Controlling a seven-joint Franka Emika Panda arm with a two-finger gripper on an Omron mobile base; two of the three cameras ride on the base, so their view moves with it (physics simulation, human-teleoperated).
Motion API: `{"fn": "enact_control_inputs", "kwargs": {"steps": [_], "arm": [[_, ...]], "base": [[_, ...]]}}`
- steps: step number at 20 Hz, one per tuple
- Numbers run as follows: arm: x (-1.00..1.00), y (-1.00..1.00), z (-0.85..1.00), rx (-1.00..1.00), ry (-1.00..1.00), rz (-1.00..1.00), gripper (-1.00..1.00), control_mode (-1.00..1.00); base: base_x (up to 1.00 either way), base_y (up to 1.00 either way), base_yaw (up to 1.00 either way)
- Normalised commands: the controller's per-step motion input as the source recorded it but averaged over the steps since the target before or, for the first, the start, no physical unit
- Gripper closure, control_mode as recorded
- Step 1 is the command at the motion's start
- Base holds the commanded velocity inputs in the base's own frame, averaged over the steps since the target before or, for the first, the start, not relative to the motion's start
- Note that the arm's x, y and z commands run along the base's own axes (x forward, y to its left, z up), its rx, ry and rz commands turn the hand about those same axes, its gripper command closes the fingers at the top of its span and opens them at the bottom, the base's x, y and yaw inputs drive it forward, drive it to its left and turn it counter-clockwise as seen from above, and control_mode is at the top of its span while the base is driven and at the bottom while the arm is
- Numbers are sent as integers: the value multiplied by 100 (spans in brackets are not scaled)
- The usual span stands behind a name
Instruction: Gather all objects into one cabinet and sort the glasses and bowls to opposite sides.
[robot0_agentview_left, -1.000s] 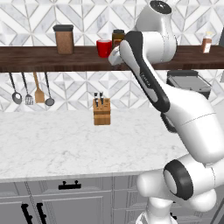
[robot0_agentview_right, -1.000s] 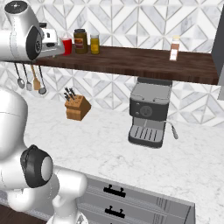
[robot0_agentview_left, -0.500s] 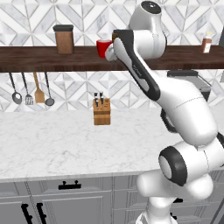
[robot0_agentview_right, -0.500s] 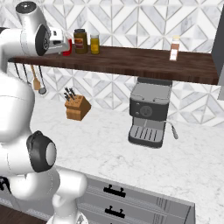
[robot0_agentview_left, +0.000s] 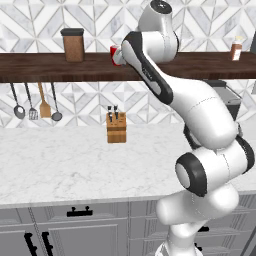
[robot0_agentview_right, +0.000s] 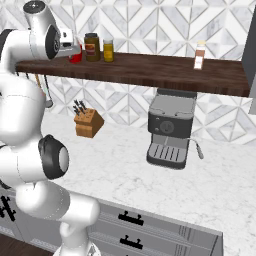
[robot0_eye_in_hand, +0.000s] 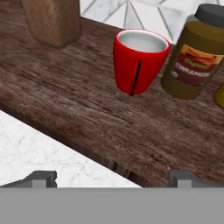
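I am in a home kitchen. A white marble worktop runs over grey panelled drawers with dark handles. The wall behind is diamond-pattern tile. A knife block and an espresso machine stand on the worktop, utensils hang under a long dark wooden shelf, and spice jars stand on it.

Knife block sitting on marble desk by tile wall. Espresso machine standing on desk under long shelf. Cinnamon jar, yellow jar, brown-lidded canister & spice bottle resting on shelf; utensils hanging below.
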Motion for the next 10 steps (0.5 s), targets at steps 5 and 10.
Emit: {"fn": "enact_control_inputs", "kwargs": {"steps": [5,10], "arm": [[44,0,1,0,0,-1,-100,-100],[34,4,0,0,0,-1,-100,-100]], "base": [[0,0,0],[0,0,0]]}}
